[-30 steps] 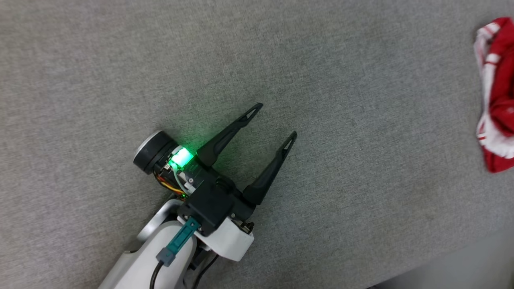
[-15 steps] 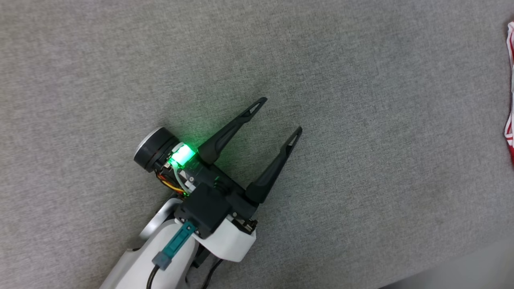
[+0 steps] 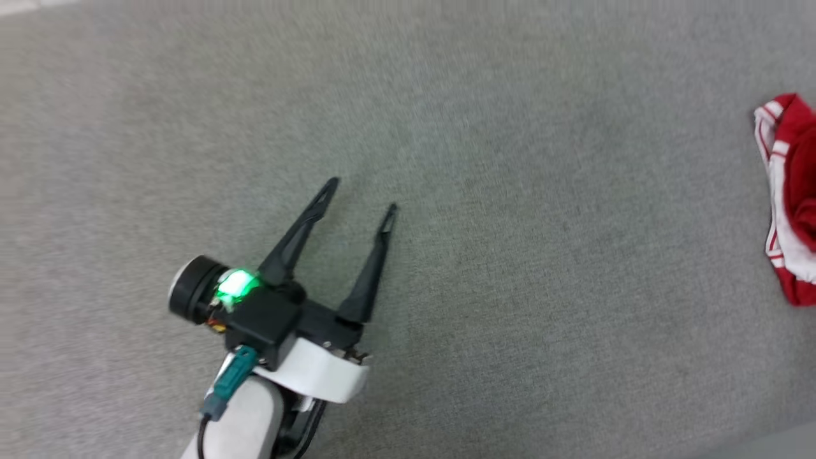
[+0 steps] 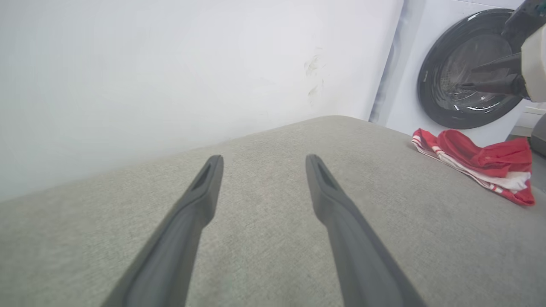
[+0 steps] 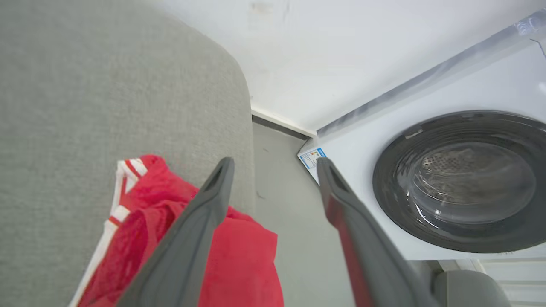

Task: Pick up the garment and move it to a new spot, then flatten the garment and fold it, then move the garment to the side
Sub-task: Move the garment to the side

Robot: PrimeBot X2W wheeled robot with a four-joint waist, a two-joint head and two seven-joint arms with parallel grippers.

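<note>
Overhead, in the head view, the left claw (image 3: 361, 194) sits in the lower left of the frame above the grey fabric-covered table (image 3: 510, 255). Its two dark fingers are spread apart and point to the upper right, with nothing between them, and a green light glows on the wrist. A broad stretch of grey cloth separates it from the garment (image 3: 794, 191). This is a crumpled red heap with white, red-striped trim, and the right edge of the frame cuts it off. The table's near edge crosses the lower right corner, with a paler surface beyond it.

Left wrist view: the left claw (image 4: 263, 160) fingers rise from the bottom edge, parted, over bare grey table (image 4: 264, 256). The table's far edge meets a white wall (image 4: 170, 64) across the upper half of the frame. The garment (image 4: 482, 160) lies bunched at middle right, close to the table's far right edge. Behind it stands a white washing machine (image 4: 452, 72) with a dark round door.

Right wrist view: the right claw (image 5: 275, 162) stands with its fingers apart and grips nothing. The garment (image 5: 243, 264) lies in the lower left of the frame, partly behind the left-hand finger and well apart from the other. It rests at the table's (image 5: 106, 85) rounded corner, and its red cloth appears to reach past the edge. Grey floor (image 5: 290, 221) runs as a narrow strip between that edge and the washing machine (image 5: 460, 179) at right.
</note>
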